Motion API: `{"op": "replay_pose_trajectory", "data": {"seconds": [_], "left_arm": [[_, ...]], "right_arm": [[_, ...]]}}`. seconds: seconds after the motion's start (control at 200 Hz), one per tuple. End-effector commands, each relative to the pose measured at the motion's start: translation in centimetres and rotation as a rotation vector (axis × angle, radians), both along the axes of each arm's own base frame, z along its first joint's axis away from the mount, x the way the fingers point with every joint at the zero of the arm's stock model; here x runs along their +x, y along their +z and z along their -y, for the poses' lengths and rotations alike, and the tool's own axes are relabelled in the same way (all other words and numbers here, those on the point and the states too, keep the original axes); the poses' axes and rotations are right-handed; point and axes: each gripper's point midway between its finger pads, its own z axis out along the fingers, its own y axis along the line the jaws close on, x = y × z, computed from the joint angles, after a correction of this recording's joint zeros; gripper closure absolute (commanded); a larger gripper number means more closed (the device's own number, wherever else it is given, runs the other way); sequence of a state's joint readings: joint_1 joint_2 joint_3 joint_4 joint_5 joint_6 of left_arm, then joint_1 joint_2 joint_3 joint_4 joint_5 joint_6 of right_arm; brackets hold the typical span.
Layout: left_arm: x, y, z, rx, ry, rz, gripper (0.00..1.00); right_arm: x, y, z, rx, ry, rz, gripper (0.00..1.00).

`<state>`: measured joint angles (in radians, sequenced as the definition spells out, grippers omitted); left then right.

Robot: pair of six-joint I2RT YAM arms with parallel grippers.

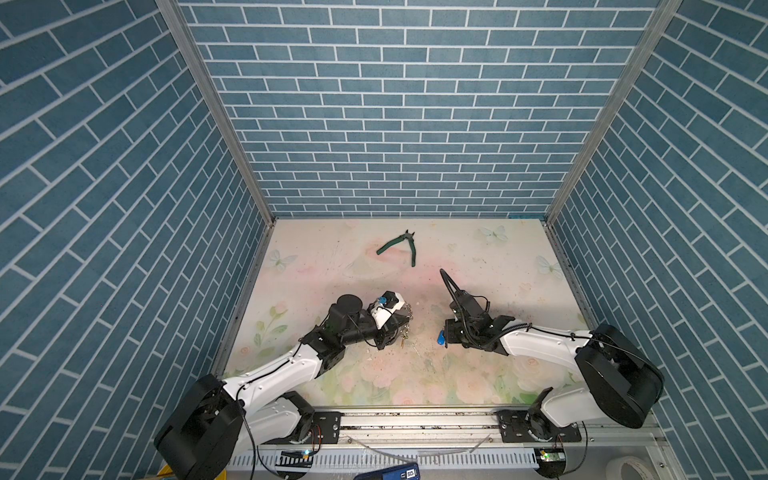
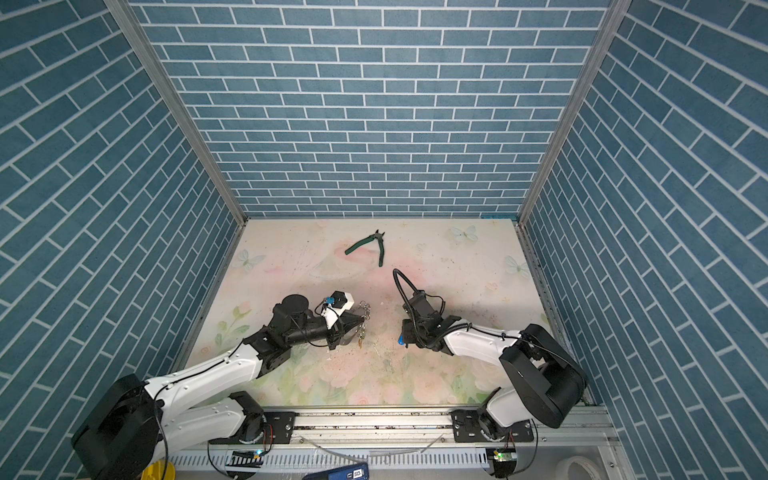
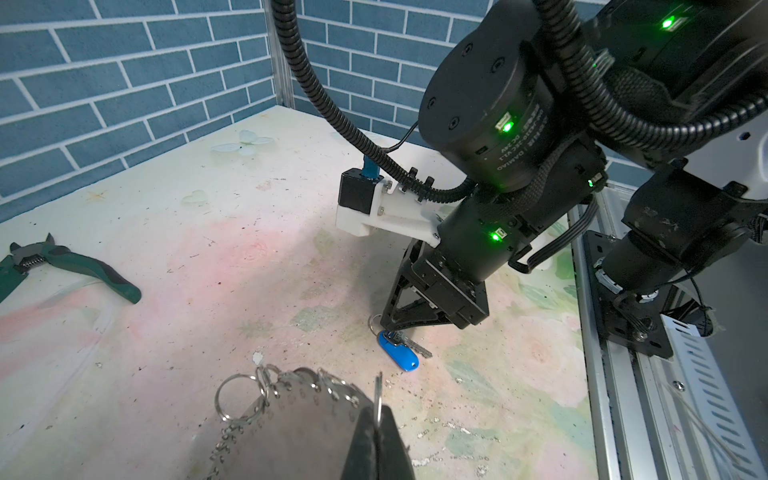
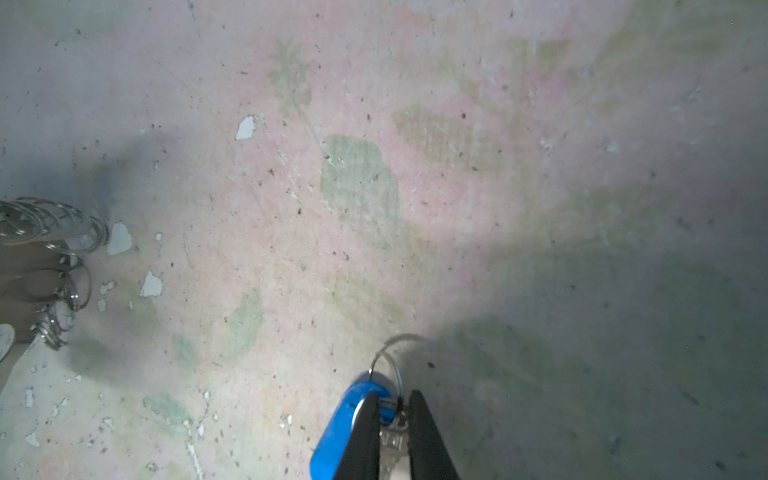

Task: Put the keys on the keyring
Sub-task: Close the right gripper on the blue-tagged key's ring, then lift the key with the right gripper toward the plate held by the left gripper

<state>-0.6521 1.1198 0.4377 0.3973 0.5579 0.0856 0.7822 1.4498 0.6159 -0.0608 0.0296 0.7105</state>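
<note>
Left pincer (image 3: 377,409) sits closest to the lens. Its jaws are closed tight on the rim of the keyring (image 3: 299,419), and a thin sliver of metal pokes up between them. Small rings (image 3: 235,395) line the dark plate's edge, some dangling. The plate clears the surface (image 1: 478,257).

Keys (image 4: 336,432) lie flat on the surface right of centre, apart from the keyring: blue tag, silvery key and a thin wire loop. Right pincer (image 4: 392,395) is down over them. Its jaws stand a narrow gap apart on either side of the key's head, one finger (image 4: 365,432) lying across the tag. Cannot tell whether they pinch it.

Green pliers (image 1: 401,243) lie handles splayed towards the front, well apart from both arms.
</note>
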Motion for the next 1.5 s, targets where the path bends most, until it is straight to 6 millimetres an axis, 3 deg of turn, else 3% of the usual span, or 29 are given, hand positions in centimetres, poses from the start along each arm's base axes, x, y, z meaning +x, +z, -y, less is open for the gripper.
{"op": "replay_pose_trajectory", "data": {"seconds": [0.0, 0.165, 0.745, 0.98, 1.3, 1.495], "left_arm": [[0.3, 0.4, 0.0, -0.012, 0.002, 0.013, 1.00], [0.3, 0.3, 0.0, -0.009, 0.002, 0.012, 1.00], [0.5, -0.1, 0.1, 0.001, 0.001, 0.000, 1.00], [0.2, -0.1, 0.3, -0.005, -0.015, -0.012, 1.00], [-1.4, 0.8, 1.1, -0.066, -0.104, -0.062, 1.00], [-2.1, 1.3, 1.3, -0.092, -0.137, -0.085, 1.00]], "right_arm": [[0.2, -0.1, -0.1, 0.015, -0.023, -0.008, 0.84], [0.3, -0.2, -0.3, 0.016, -0.018, -0.010, 0.84], [0.6, 0.8, -0.1, -0.034, 0.034, 0.034, 1.00], [0.0, 4.0, 0.4, -0.102, 0.186, 0.139, 1.00], [-4.0, 9.0, -3.5, -0.125, 0.562, 0.353, 1.00], [-5.1, 13.0, -5.2, -0.027, 0.642, 0.542, 1.00]]}}
